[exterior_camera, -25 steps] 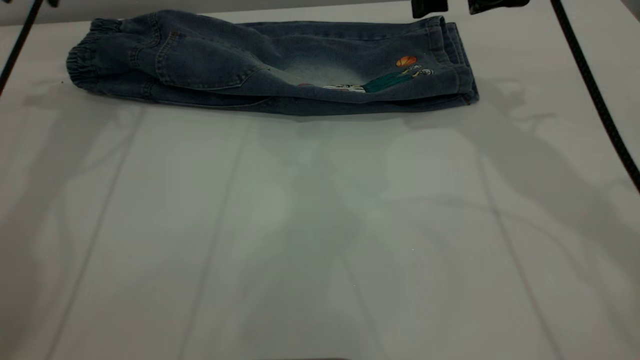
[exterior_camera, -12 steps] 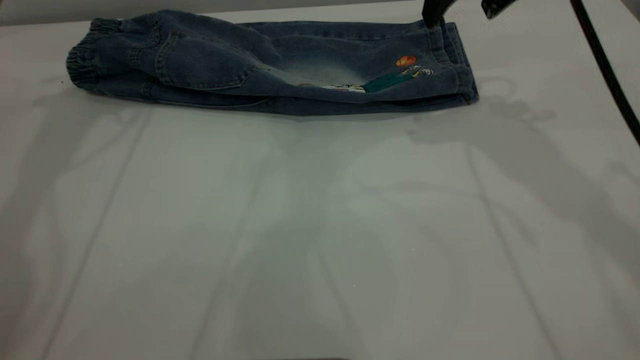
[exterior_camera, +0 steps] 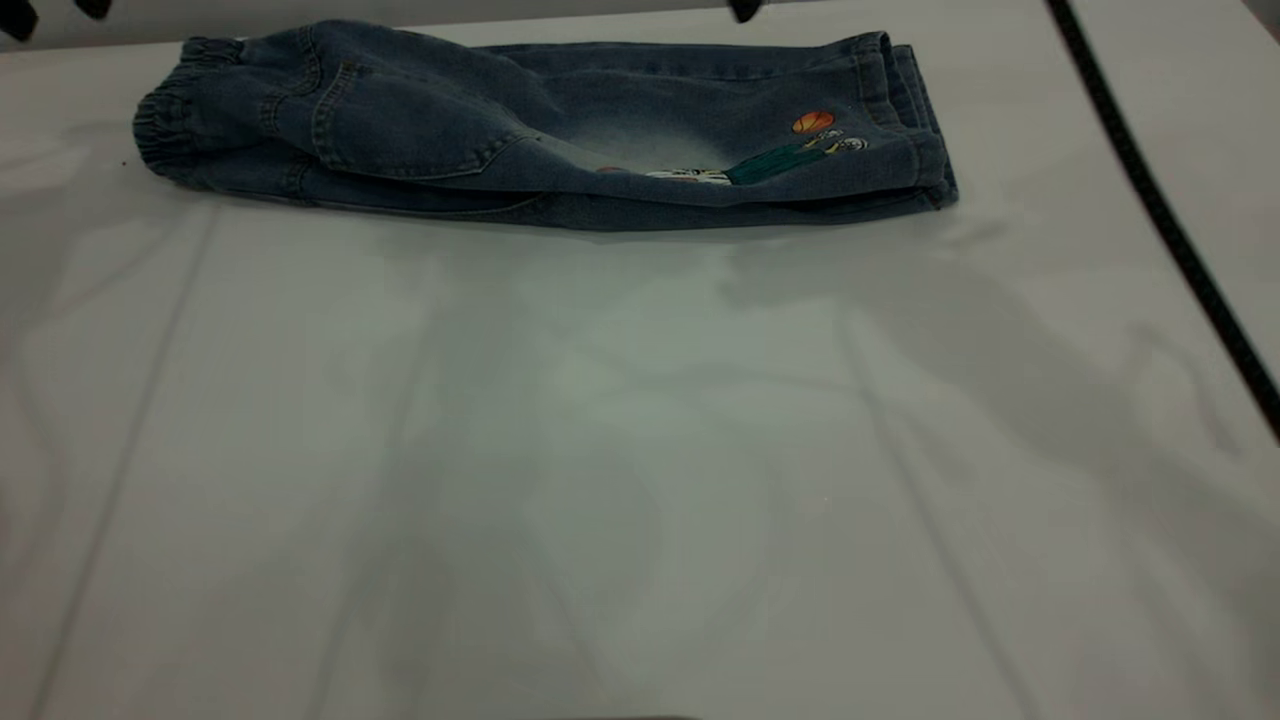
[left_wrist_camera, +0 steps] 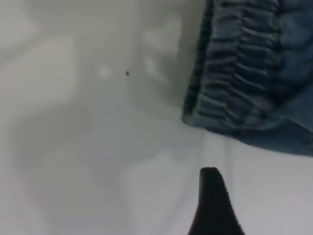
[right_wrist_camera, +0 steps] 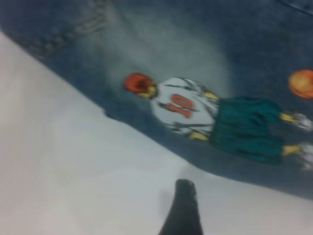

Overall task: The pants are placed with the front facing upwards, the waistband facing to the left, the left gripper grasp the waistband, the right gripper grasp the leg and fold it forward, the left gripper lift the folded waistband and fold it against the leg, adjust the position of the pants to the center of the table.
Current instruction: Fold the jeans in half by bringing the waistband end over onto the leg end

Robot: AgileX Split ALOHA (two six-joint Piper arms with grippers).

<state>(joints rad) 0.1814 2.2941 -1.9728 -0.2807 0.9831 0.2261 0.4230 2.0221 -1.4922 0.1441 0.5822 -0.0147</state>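
My left gripper (left_wrist_camera: 211, 200) hung over bare table (exterior_camera: 640, 450) just beside the waistband (left_wrist_camera: 239, 73), touching nothing; only one fingertip showed, so I could not tell its spread. My right gripper (right_wrist_camera: 182, 210) hovered by the printed leg (right_wrist_camera: 205, 88), its spread likewise unreadable. The pants (exterior_camera: 540, 125) lay folded lengthwise along the far edge, waistband at left, hems at right. I judged the lengthwise fold done; next, my left gripper had to close on the waistband and carry it over toward the hems.

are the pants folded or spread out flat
Folded. The pants lie doubled lengthwise, one leg stacked over the other, its back print facing up.
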